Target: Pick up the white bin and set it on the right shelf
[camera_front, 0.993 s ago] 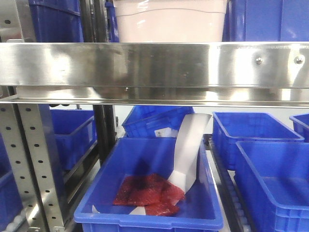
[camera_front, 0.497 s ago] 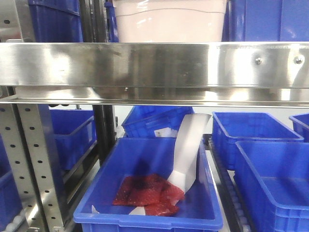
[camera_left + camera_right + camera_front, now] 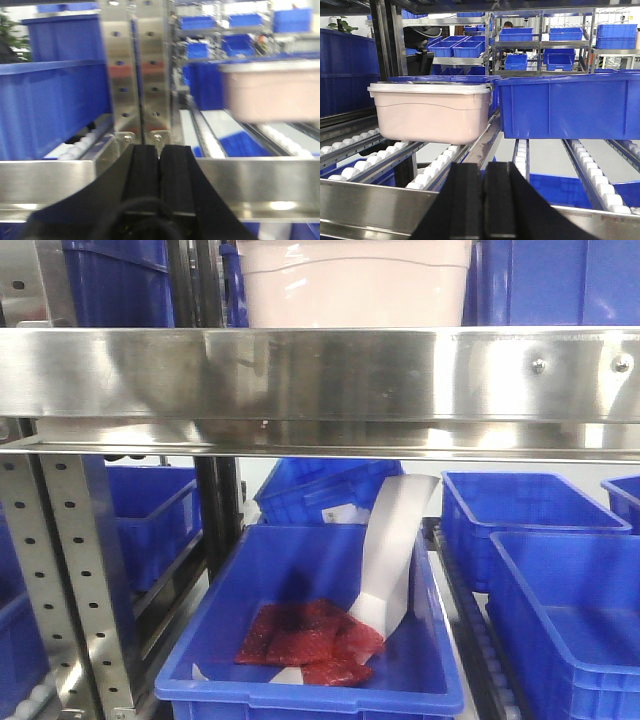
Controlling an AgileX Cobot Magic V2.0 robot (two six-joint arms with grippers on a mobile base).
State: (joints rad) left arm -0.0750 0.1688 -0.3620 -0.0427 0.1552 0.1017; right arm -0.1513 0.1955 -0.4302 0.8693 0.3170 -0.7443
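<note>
A warehouse: steel roller racks (image 3: 380,150) loaded with blue crates (image 3: 570,107), more racks (image 3: 540,45) stretching behind.

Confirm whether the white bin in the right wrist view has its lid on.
Yes, the white bin sits on the roller track with a pale lid closed over its rim, beside a blue crate.
</note>
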